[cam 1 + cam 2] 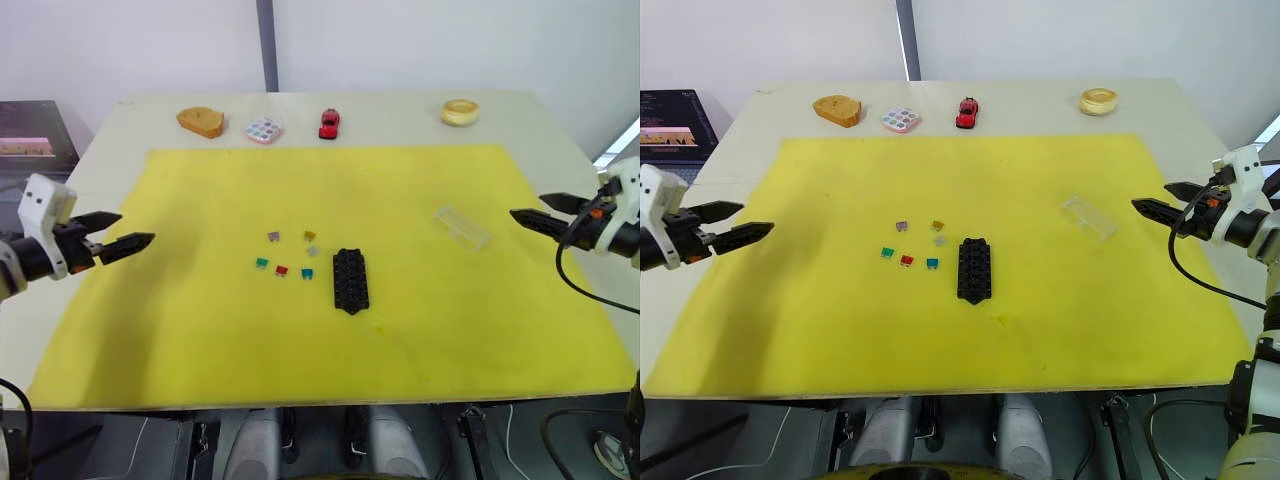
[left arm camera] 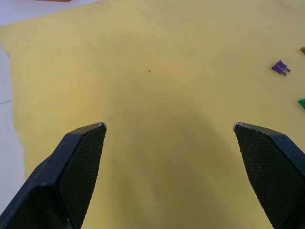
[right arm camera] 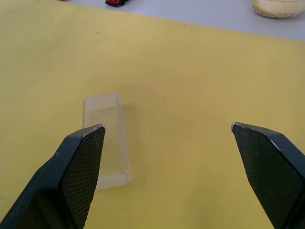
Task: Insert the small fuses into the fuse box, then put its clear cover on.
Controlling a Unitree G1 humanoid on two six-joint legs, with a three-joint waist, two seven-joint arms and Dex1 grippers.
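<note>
The black fuse box (image 1: 350,280) lies near the centre of the yellow mat (image 1: 200,320). Six small fuses (image 1: 288,256) lie loose just to its left; the clear cover (image 1: 461,227) lies well to its right. Left gripper (image 1: 128,232) and right gripper (image 1: 532,212) hover at opposite mat edges, fingers apart, empty.
</note>
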